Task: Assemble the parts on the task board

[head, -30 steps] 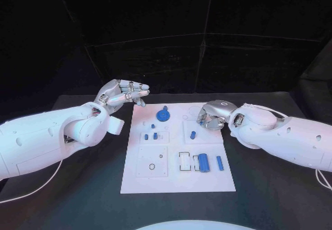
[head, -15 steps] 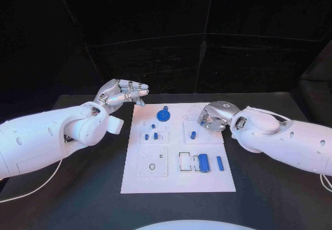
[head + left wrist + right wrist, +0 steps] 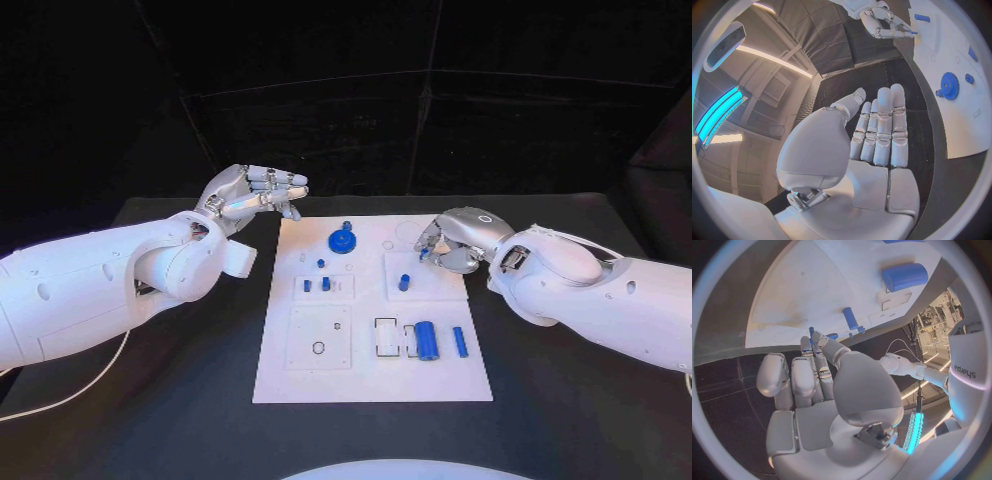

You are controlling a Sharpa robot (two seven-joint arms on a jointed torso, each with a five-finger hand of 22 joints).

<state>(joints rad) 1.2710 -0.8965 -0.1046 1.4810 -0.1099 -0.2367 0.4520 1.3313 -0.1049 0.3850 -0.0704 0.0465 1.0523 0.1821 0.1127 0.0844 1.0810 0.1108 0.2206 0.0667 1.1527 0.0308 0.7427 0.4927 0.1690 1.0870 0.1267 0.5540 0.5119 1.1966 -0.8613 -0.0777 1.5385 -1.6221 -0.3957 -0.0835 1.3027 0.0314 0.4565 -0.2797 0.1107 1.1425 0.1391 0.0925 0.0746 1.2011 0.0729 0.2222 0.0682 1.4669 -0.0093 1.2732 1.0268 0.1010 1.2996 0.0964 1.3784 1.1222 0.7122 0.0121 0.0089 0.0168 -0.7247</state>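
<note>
Both hands up near the far end of the task board (image 3: 372, 360), nothing seated by me yet.

Head view: my left hand (image 3: 257, 193) hangs off the board's far left corner, fingers curled in, nothing in them that I can see; my right hand (image 3: 456, 240) sits over the far right edge, fingers bunched, and they pinch a small blue peg; I reckon it's lifting the peg (image 3: 404, 281) away; the gear (image 3: 342, 240) sits near the far edge, the cylinder (image 3: 426, 338) and bar (image 3: 459, 341) toward the near right; black table (image 3: 173, 400), dark backdrop. Left wrist view: my fingers (image 3: 882, 131) lie side by side, holding nothing; gear (image 3: 949, 85) well apart. Right wrist view: fingers (image 3: 811, 370) curled over the board edge with a small peg (image 3: 850, 318) held at the tips.
</note>
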